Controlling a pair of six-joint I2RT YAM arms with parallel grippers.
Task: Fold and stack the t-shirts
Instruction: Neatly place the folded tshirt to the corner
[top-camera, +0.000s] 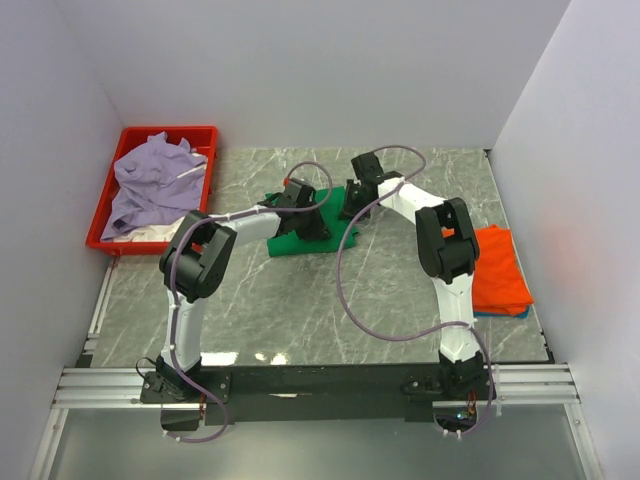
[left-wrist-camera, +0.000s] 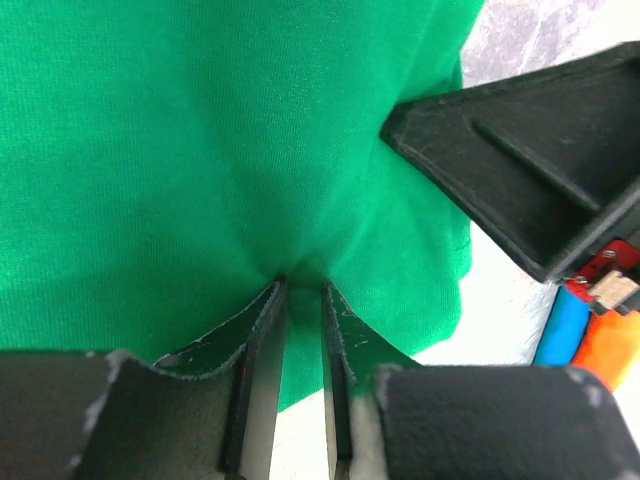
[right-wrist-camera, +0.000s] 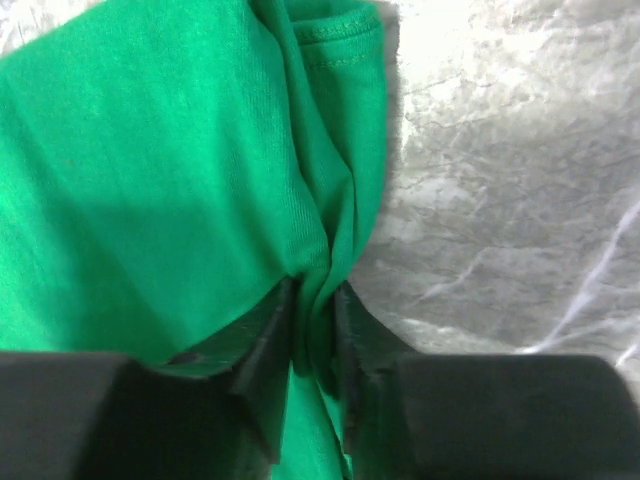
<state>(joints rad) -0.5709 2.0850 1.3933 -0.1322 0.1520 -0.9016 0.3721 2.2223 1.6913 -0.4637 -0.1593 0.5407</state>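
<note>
**Pinching the green t-shirt at two points, fold in hand**

Item 1, green t-shirt (top-camera: 300, 244): we place it at the middle of the tabletop (top-camera: 300, 310), a little toward twelve o'clock. It lies partly bunched, not flat, with both arms over it.

Item 2, left tool (left-wrist-camera: 302, 290): clenched on a small tuck of the green cloth. Puckers run out from the pinch, and only a little fabric sits between the tips.

Item 3, right tool (right-wrist-camera: 315, 297): clenched on a gathered edge of the same shirt, beside a stitched hem. Several layers look to be caught there. Bare marble lies at its three o'clock.

Item 4, red tray (top-camera: 170, 131): at ten o'clock, holding a crumpled lavender t-shirt (top-camera: 150, 180) over a white t-shirt (top-camera: 150, 233), both unfolded.

Item 5, orange t-shirt (top-camera: 498, 265): folded at three o'clock, resting on a blue t-shirt (top-camera: 500, 313) whose edge shows beneath.

Hazards, as we judge them:
- The left pinch is shallow, so a quick pull could slip the cloth free and drop that corner.
- The right pinch gathers more than one layer, and carrying it over may drag a hidden layer and leave a lumpy, skewed fold.
- The two tools work near each other, so unequal travel could twist the shirt or bring them into contact.
- Cloth trailing on the tabletop may catch and undo the crease.
</note>
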